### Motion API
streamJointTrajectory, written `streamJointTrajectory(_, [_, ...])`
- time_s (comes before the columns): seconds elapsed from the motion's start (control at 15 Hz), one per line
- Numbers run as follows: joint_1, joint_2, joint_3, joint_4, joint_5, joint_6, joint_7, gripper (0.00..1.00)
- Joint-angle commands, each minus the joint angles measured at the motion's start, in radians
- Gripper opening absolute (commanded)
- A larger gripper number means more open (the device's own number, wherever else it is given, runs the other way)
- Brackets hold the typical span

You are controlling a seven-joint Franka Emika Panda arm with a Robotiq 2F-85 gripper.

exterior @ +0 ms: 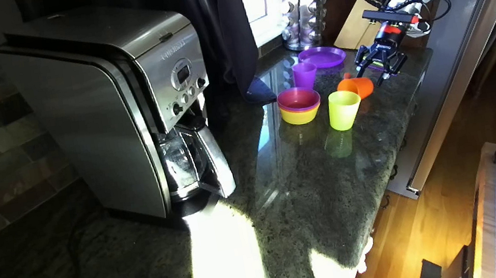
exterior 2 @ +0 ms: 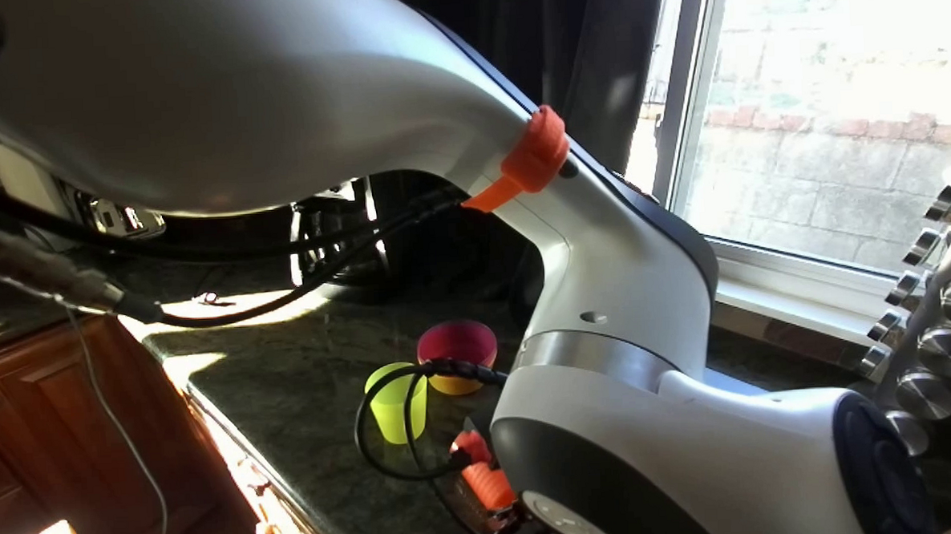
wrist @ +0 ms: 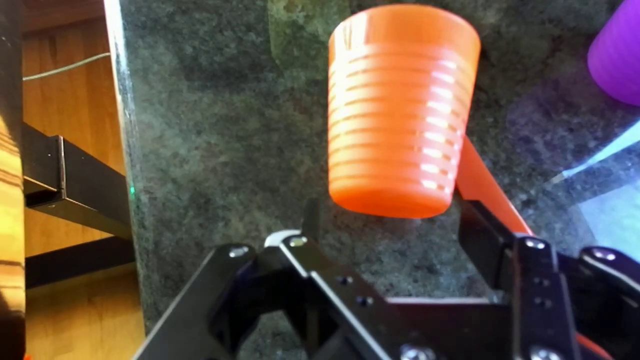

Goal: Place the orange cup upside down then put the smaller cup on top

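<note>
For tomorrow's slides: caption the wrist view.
Open jaws near an orange cup lying on its side on the dark countertop, wood floor at left.

1. Arm (exterior 2: 259, 92): silver-grey, smooth, rounded; in an exterior view, a metal ring (exterior 2: 592, 357) and dark cap (exterior 2: 881, 451) toward four o'clock.
2. Orange strap (exterior 2: 538, 153) at one o'clock there; black cables (exterior 2: 306, 246), one looping near seven.
3. Gripper (wrist: 392, 231): black, with angular, jointed links (wrist: 539, 320); bright screws (wrist: 239, 251) from four to eight o'clock in the wrist view.

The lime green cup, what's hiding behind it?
In an exterior view, the orange cup lies on its side behind the lime green cup, mostly showing. Its near lower edge is covered by the green one, so that bit can't be seen.
</note>
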Motion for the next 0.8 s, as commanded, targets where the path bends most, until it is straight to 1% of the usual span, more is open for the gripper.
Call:
streamJointTrajectory(0.0, [0.004, 0.013, -0.006, 0.01, -0.012, -0.024, 0.01, 0.99])
streamJointTrajectory(0.73, [0.023, 0.033, 0.017, 0.022, 0.013, -0.018, 0.02, 1.0])
